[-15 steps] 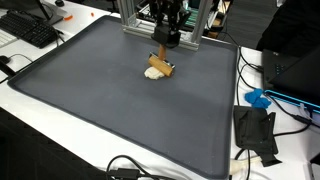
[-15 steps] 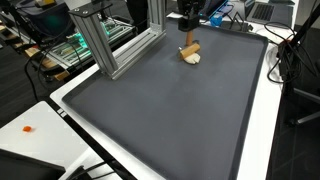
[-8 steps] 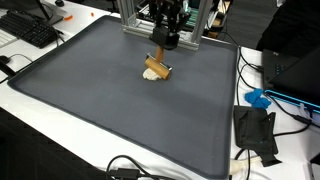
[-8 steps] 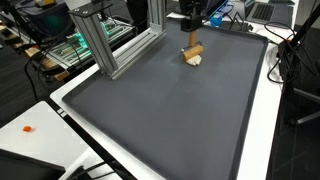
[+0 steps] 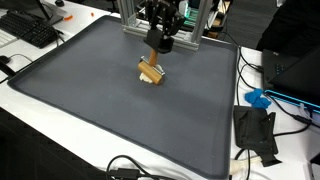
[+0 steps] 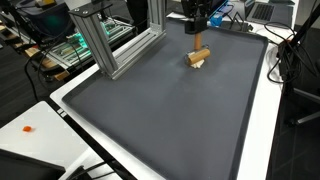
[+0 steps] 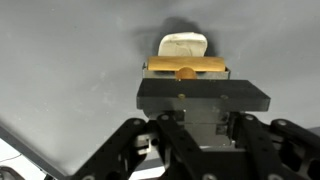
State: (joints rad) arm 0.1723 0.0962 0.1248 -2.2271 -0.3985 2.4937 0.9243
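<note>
My gripper hangs over the far part of a dark grey mat, shut on the upright handle of a small wooden tool. The tool has a wooden crossbar, and a separate cream-coloured lump lies below it, down at the mat. In both exterior views the tool looks tilted. The lump touches the mat. In the wrist view the gripper fills the lower half and its black plate hides the grip itself.
An aluminium frame stands just behind the gripper at the mat's far edge. A keyboard, a blue object, a black pouch and cables lie on the white table around the mat. A small orange thing lies off the mat.
The gripper has shifted a short way in from the mat's far edge, carrying the wooden tool with it; the tool now looks more tilted. The jaws have stayed shut.
</note>
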